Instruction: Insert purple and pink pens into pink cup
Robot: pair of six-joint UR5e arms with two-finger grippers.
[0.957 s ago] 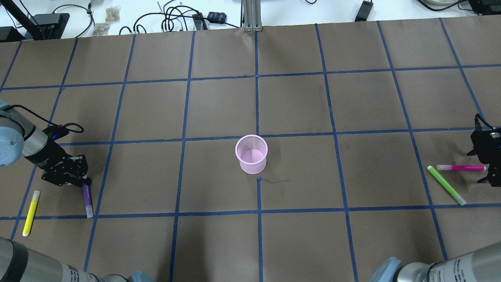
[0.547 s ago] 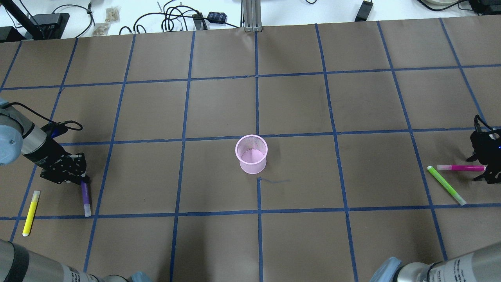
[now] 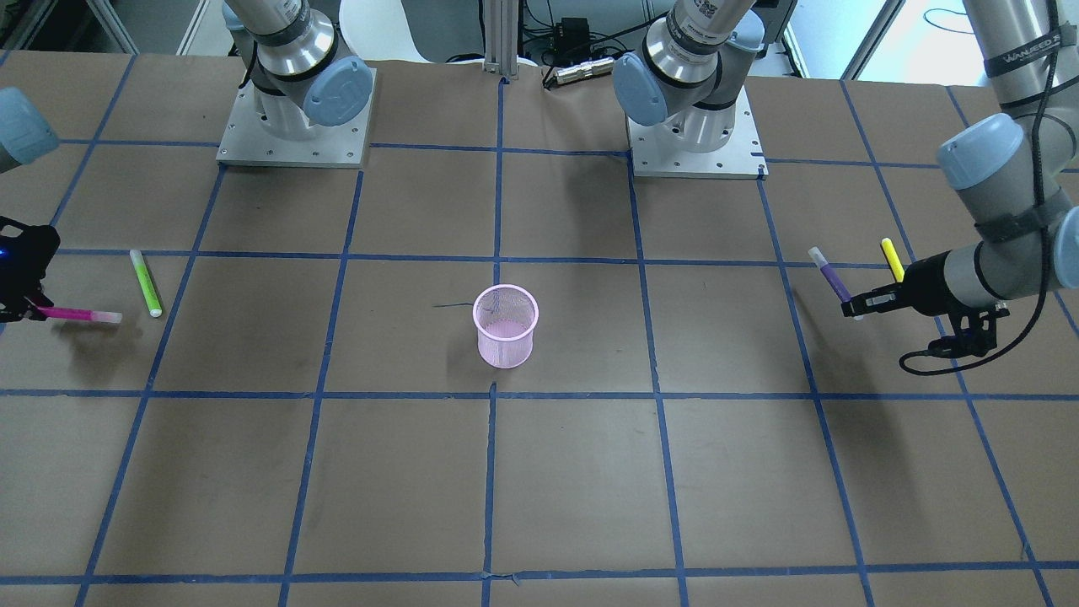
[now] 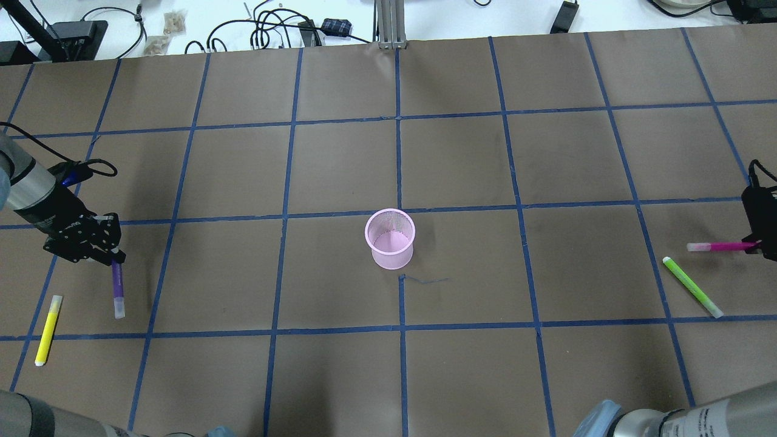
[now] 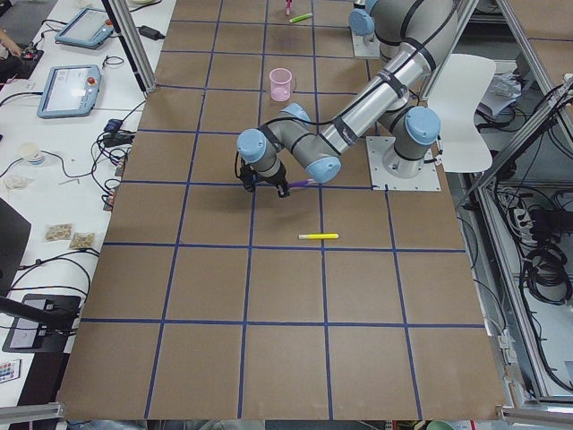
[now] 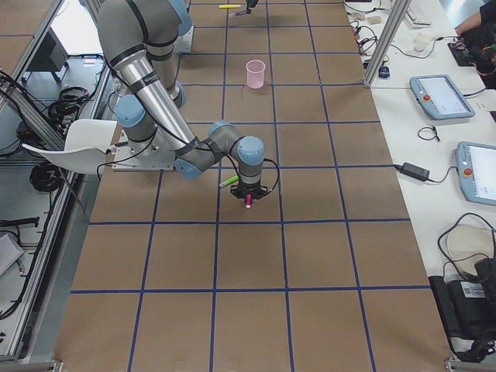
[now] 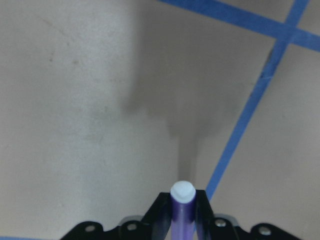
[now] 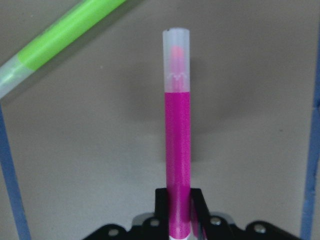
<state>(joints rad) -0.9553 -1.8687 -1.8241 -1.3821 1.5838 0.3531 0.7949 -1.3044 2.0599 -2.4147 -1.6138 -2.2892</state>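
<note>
The pink mesh cup stands upright at the table's middle, also in the front view. My left gripper is shut on the purple pen at one end and holds it above the table at the far left. The pen's white cap points away from the jaws in the left wrist view. My right gripper is shut on the pink pen at the far right and holds it off the table, level, its clear cap toward the cup.
A yellow pen lies on the table near the left gripper. A green pen lies near the right gripper, below the pink pen. Brown paper with a blue tape grid covers the table. Cables lie along the far edge.
Both grippers have lifted their pens off the table. The left one has moved up and back with the purple pen. The right one has risen and drawn right with the pink pen.
</note>
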